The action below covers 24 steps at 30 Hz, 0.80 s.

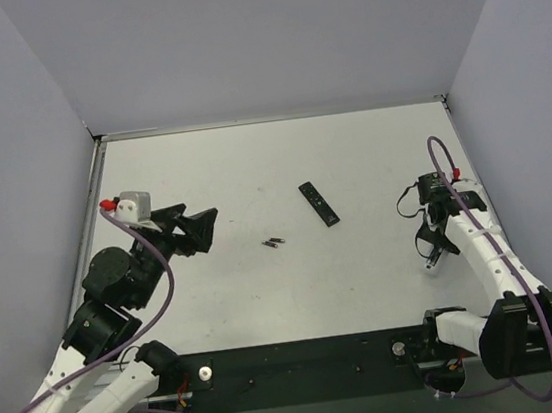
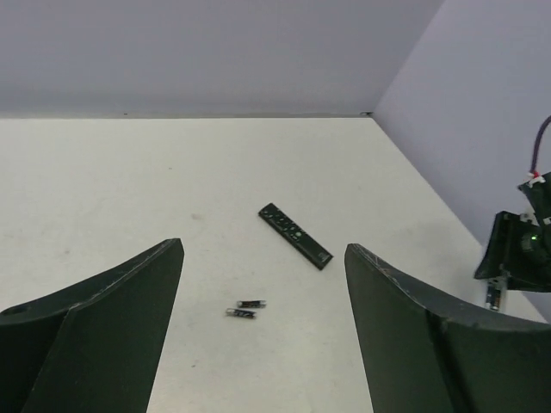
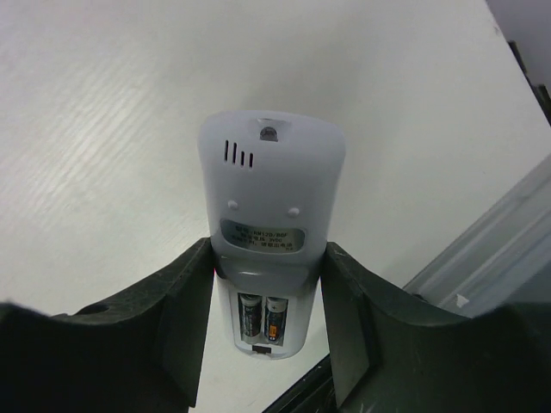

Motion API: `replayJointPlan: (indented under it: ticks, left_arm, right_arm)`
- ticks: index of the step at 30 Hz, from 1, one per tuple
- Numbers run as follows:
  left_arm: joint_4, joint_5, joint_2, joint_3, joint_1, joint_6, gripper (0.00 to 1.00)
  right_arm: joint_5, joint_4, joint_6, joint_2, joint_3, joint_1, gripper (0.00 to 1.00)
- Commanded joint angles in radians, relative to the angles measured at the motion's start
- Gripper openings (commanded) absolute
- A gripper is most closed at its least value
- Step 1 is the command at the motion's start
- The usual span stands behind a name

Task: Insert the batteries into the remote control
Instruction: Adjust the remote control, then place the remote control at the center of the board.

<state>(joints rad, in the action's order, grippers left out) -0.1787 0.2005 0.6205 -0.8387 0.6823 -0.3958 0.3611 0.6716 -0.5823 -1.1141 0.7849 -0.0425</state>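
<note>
My right gripper (image 3: 269, 249) is shut on the white remote control (image 3: 271, 172), whose back faces the camera. At the remote's near end the compartment stands partly uncovered, with two batteries (image 3: 263, 316) seated side by side. Two more loose batteries (image 1: 275, 241) lie together on the table's middle, also seen as batteries (image 2: 245, 308) in the left wrist view. My left gripper (image 1: 209, 231) hovers left of them, pointing their way; that left gripper (image 2: 264, 249) is open and holds nothing. In the top view my right gripper (image 1: 432, 248) is low at the table's right side.
A slim black remote (image 1: 319, 203) lies diagonally just beyond and right of the loose batteries, shown as the black remote (image 2: 295, 236) in the left wrist view. Grey walls enclose the table on three sides. The table's near edge (image 3: 482, 232) runs some way from the right gripper.
</note>
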Motion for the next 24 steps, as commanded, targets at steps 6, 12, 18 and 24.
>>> replayJointPlan:
  ticks: [6, 12, 18, 24]
  left_arm:
    - [-0.16, 0.177, -0.186, 0.075, -0.007, 0.187, 0.87]
    - [-0.177, 0.166, -0.211, 0.09, -0.01, 0.206, 0.87]
    - [-0.176, 0.16, -0.229, 0.107, -0.032, 0.221, 0.87]
    - [-0.17, 0.142, -0.238, 0.121, -0.078, 0.218, 0.87]
  right_arm:
    - [0.248, 0.152, -0.315, -0.11, -0.019, 0.094, 0.0]
    - [0.009, 0.045, -0.173, -0.148, -0.03, 0.099, 0.0]
    - [-0.161, -0.043, -0.128, -0.242, -0.039, 0.093, 0.0]
    - [-0.274, -0.058, -0.054, -0.364, 0.013, 0.096, 0.14]
